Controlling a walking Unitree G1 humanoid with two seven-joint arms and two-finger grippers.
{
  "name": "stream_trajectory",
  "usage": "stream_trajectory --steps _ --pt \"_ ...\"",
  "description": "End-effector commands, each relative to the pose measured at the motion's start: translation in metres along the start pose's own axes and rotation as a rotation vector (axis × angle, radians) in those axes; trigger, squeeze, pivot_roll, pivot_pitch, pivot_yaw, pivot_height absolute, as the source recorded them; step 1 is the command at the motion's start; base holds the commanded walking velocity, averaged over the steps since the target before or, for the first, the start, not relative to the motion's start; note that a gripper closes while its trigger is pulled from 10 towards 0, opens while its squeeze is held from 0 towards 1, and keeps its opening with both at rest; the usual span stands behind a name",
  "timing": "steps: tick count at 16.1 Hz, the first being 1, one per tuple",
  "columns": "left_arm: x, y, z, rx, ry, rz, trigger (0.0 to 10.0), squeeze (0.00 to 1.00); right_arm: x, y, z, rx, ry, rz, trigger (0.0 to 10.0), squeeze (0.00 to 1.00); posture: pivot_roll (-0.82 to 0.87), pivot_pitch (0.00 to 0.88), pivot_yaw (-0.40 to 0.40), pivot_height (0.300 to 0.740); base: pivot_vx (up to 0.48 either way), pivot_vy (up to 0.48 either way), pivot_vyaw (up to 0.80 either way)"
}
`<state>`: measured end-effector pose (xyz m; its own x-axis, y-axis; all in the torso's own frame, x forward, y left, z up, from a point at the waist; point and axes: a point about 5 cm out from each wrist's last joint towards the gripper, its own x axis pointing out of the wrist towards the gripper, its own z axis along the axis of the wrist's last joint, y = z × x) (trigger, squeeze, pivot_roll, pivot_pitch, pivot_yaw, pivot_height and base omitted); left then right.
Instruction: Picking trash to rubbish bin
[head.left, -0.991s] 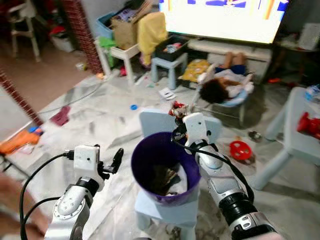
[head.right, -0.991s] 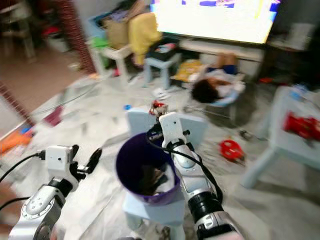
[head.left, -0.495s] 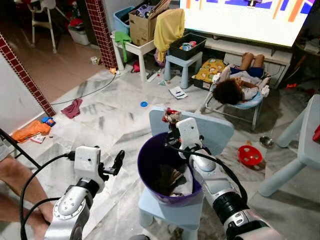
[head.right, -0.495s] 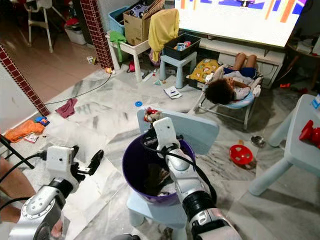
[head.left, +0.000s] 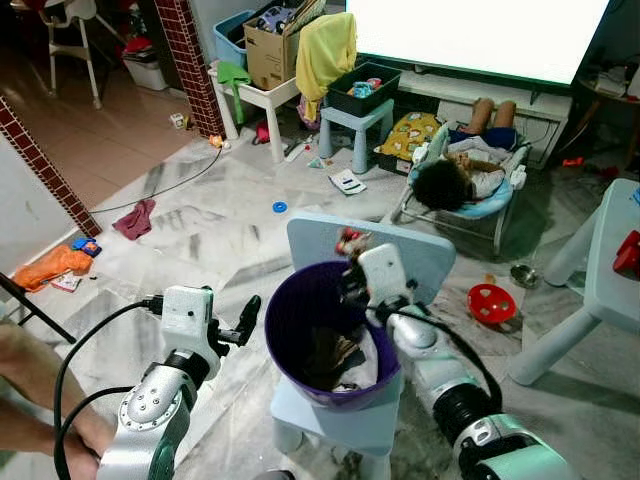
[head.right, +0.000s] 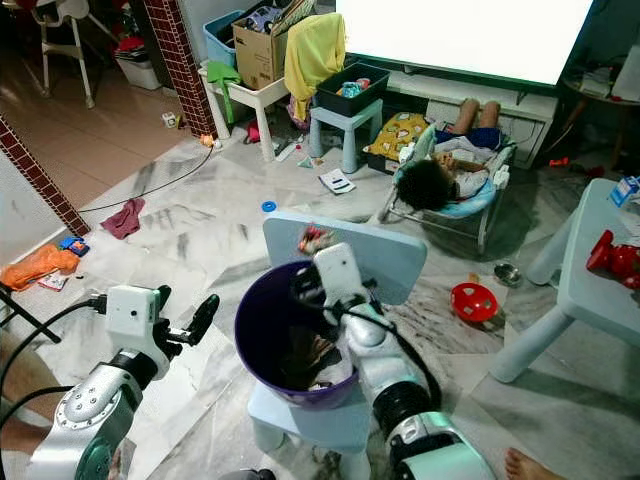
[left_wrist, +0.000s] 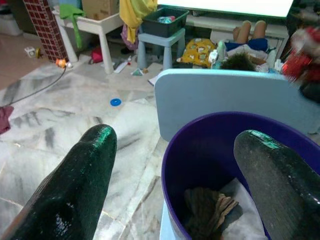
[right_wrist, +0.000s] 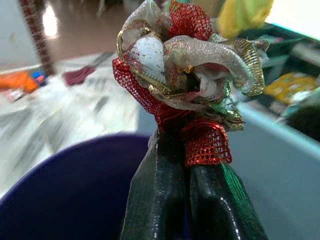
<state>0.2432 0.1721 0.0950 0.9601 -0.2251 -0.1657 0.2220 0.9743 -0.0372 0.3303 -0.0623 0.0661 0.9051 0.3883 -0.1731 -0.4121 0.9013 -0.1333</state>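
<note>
Left pincer (head.left: 247, 318) hangs just left of purple bin (head.left: 290, 330), fingers (left_wrist: 75, 190) spread apart, grasping nothing. Bin sits on seat of pale blue chair (head.left: 420, 252), dark scraps and white paper inside. Right pincer (right_wrist: 192, 150) over bin's far rim, fingers pressed together, clenched on red-and-gold mesh ribbon wad (right_wrist: 185, 65). Red bowl (head.left: 491, 302) on marble floor (head.left: 200, 240), right of chair.

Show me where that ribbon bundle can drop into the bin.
Free: the purple bin's left side, bare wall under the ribbon bundle in the right gripper. Crowded: brown rag and white paper at the bottom.
</note>
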Motion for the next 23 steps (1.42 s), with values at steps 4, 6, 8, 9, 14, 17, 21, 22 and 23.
stream_trajectory --steps 4,6,8,9,14,17,21,22,23 --pt "0.002 -0.006 -0.002 0.006 0.022 -0.039 10.0 0.0 0.001 0.012 -0.009 -0.019 0.065 0.053 10.0 1.0 0.16 0.062 0.016 0.74 0.0 0.0 0.0" --pt "0.004 -0.006 -0.003 0.006 0.029 -0.045 10.0 0.0 -0.001 0.014 -0.014 -0.007 0.08 0.064 10.0 1.0 0.16 0.059 0.017 0.74 0.0 0.0 0.0" --pt "0.006 -0.006 -0.002 0.004 0.027 -0.047 10.0 0.0 -0.001 0.013 -0.015 -0.008 0.08 0.064 10.0 1.0 0.16 0.059 0.017 0.74 0.0 0.0 0.0" --pt "0.006 -0.006 -0.002 0.004 0.027 -0.047 10.0 0.0 -0.001 0.013 -0.015 -0.008 0.08 0.064 10.0 1.0 0.16 0.059 0.017 0.74 0.0 0.0 0.0" --pt "0.011 -0.008 -0.002 -0.002 0.028 -0.058 10.0 0.0 -0.002 0.006 -0.017 -0.004 0.076 0.058 10.0 1.0 0.14 0.065 0.012 0.74 0.0 0.0 0.0" --pt "0.011 -0.011 -0.003 -0.019 0.03 -0.073 10.0 0.0 -0.003 0.003 -0.018 -0.005 0.076 0.056 10.0 1.0 0.13 0.064 0.009 0.74 0.0 0.0 0.0" --pt "0.01 -0.018 -0.008 -0.048 0.059 -0.119 10.0 0.0 -0.004 -0.001 -0.018 -0.009 0.073 0.051 10.0 1.0 0.12 0.063 0.003 0.74 0.0 0.0 0.0" --pt "0.011 -0.018 -0.008 -0.049 0.058 -0.119 10.0 0.0 -0.004 -0.001 -0.018 -0.01 0.072 0.05 10.0 1.0 0.12 0.062 0.002 0.74 0.0 0.0 0.0" --pt "0.011 -0.019 -0.008 -0.048 0.056 -0.119 10.0 0.0 -0.004 -0.002 -0.018 -0.012 0.07 0.05 10.0 1.0 0.12 0.061 0.002 0.74 0.0 0.0 0.0"
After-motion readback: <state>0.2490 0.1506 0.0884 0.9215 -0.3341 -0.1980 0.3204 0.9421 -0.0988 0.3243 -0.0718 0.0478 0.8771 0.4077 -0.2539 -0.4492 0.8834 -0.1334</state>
